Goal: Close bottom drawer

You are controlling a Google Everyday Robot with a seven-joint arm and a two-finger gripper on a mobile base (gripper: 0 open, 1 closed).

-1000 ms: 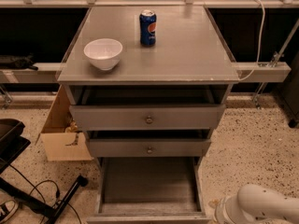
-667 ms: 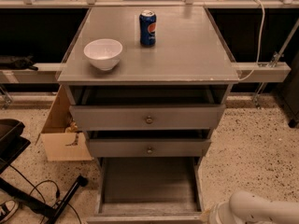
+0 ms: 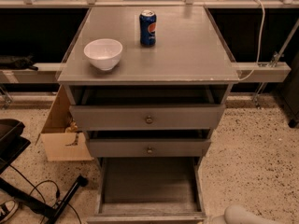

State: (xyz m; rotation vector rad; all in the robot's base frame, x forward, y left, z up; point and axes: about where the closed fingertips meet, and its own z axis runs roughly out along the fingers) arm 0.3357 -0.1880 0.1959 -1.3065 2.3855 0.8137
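The bottom drawer (image 3: 148, 185) of the grey cabinet is pulled far out toward me. Its deep box and worn floor show, and its front panel (image 3: 147, 217) lies at the picture's bottom edge; the knob is hidden. Only a white rounded part of my arm (image 3: 243, 216) shows, at the bottom right, just right of the drawer's front corner. My gripper is below the picture's edge, out of view.
The middle drawer (image 3: 148, 148) and the top drawer (image 3: 147, 118) stand slightly out. A white bowl (image 3: 103, 53) and a blue soda can (image 3: 147, 28) stand on the cabinet top. A cardboard box (image 3: 63, 139) and a black stand with cables (image 3: 28, 195) are on the floor at left.
My white arm has sunk lower toward the bottom edge and a little left, so less of it shows. The drawers have not moved.
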